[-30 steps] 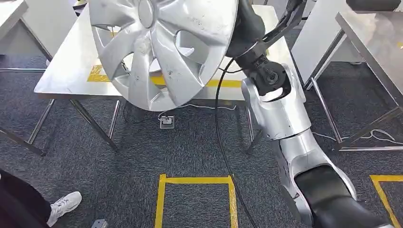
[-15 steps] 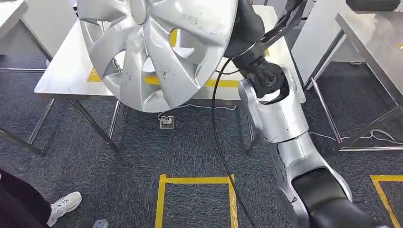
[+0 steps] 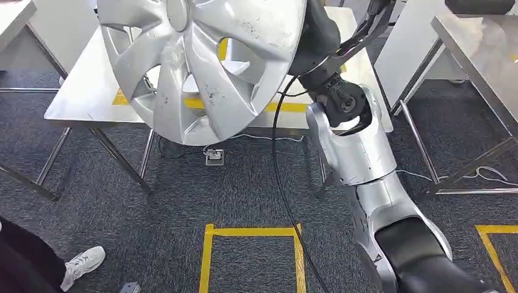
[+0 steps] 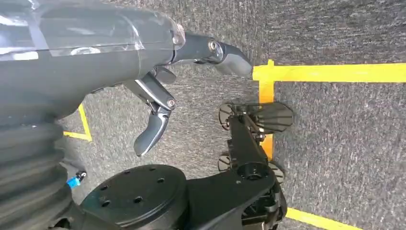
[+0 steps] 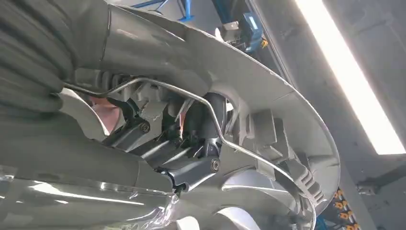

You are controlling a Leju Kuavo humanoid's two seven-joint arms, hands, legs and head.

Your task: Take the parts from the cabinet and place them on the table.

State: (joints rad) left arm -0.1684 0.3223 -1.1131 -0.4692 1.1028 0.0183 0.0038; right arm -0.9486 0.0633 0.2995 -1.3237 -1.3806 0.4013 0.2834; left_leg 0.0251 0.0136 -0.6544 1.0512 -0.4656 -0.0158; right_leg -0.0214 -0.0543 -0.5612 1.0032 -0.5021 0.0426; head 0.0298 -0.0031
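Scuffed silver spoked hubcap (image 3: 204, 64) apparently in right hand's fingers (image 5: 191, 175); left hand (image 4: 119, 62) loose, empty.

1. The hubcap (image 3: 201, 61) at the upper left of the head view is silver, with dark scuff specks on its spokes.
2. The table (image 3: 85, 91) behind it is pale brushed steel, crossed by yellow tape (image 3: 287, 107).
3. The floor (image 3: 244, 189) is dark grey flecked carpet; a yellow tape square (image 3: 251, 232) sits at lower centre.
4. The right arm (image 3: 360, 152) is silver, with black joints and a black cable (image 3: 281, 183).
5. A white shoe (image 3: 82, 264) shows at lower left.
6. In the left wrist view, the left hand (image 4: 158, 103) is dark grey over grey carpet.
7. In the right wrist view, the right hand (image 5: 191, 158) is dark grey against the hubcap's grey underside.
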